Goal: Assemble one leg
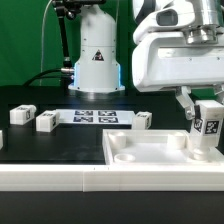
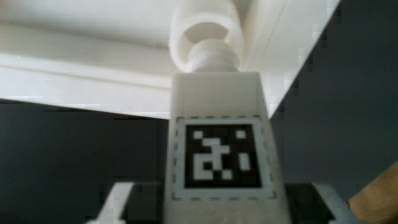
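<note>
My gripper (image 1: 206,112) is shut on a leg (image 1: 208,128), a small white block with a black-and-white tag on its face. It holds the leg upright over the right part of the large white tray-like part (image 1: 150,158), whose rim is raised. In the wrist view the leg (image 2: 219,140) fills the middle between my fingers (image 2: 128,205), and its far end meets a round white peg or socket (image 2: 208,45) at the tray's corner. Whether it is seated there I cannot tell.
Four more white blocks lie on the black table: one (image 1: 21,116) at the exterior view's left, one (image 1: 45,122) beside it, one cut off at the left edge, one (image 1: 145,120) right of the marker board (image 1: 97,117). The robot base (image 1: 97,55) stands behind.
</note>
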Controlling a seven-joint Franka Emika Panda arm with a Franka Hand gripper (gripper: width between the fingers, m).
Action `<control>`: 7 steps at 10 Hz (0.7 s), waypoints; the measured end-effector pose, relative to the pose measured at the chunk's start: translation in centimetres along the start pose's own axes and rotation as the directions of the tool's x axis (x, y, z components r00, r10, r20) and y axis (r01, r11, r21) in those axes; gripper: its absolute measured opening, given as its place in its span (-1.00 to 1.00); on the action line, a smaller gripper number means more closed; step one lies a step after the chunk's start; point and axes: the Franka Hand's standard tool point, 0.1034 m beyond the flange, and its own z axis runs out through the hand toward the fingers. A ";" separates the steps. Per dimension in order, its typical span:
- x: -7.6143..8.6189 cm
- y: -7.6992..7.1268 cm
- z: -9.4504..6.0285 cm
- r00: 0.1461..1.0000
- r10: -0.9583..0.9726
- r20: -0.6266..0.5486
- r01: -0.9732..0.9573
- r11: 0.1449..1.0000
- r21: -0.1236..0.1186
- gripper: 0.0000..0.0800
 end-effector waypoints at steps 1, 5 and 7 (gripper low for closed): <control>-0.1 0.0 0.0 1.000 -0.003 -0.006 0.003 1.000 -0.001 -0.27; -0.4 0.0 -0.1 0.999 -0.012 -0.047 0.012 1.000 -0.006 -0.27; -1.0 0.0 -0.1 0.999 -0.014 -0.040 0.014 1.000 -0.006 -0.27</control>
